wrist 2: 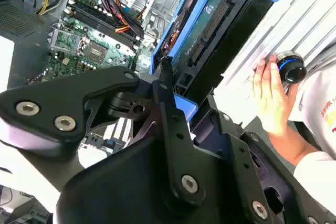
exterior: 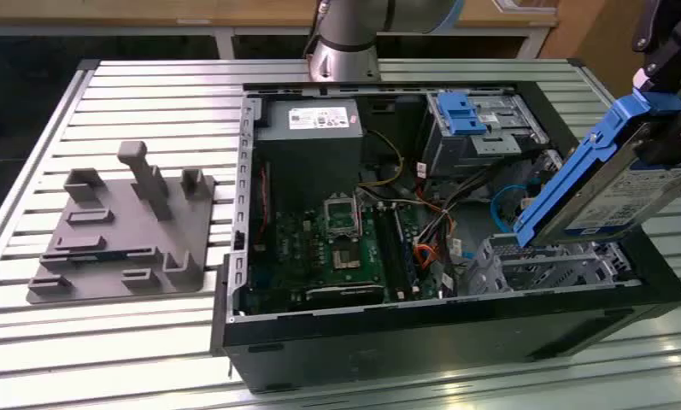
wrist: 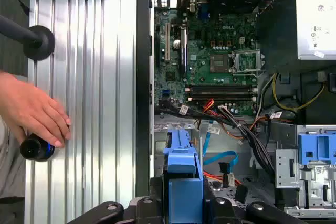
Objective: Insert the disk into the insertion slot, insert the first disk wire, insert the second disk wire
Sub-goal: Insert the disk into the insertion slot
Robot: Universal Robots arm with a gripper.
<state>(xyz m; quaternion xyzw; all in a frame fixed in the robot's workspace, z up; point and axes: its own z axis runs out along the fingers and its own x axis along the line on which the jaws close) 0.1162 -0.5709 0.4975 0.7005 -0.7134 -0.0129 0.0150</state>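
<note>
My gripper (exterior: 663, 128) is shut on the disk (exterior: 613, 184), a silver drive with a white label in a bright blue carrier. It holds the disk steeply tilted above the right end of the open computer case. The disk's lower end hangs just over the insertion slot (exterior: 551, 265), a perforated silver cage in the case's near right corner. In both wrist views the blue carrier (wrist: 182, 166) (wrist 2: 210, 30) sits between my black fingers (wrist 2: 163, 103). A blue flat cable (wrist: 220, 158) and a black wire bundle (wrist: 247, 129) lie loose beside the cage.
A taller bay with a blue latch (exterior: 466, 115) stands behind the cage. The motherboard (exterior: 352, 248) and power supply (exterior: 312, 120) fill the rest of the case. A grey fixture (exterior: 124, 226) sits on the slatted table. A person's hand (wrist: 31, 111) rests by a black knob (wrist: 37, 148).
</note>
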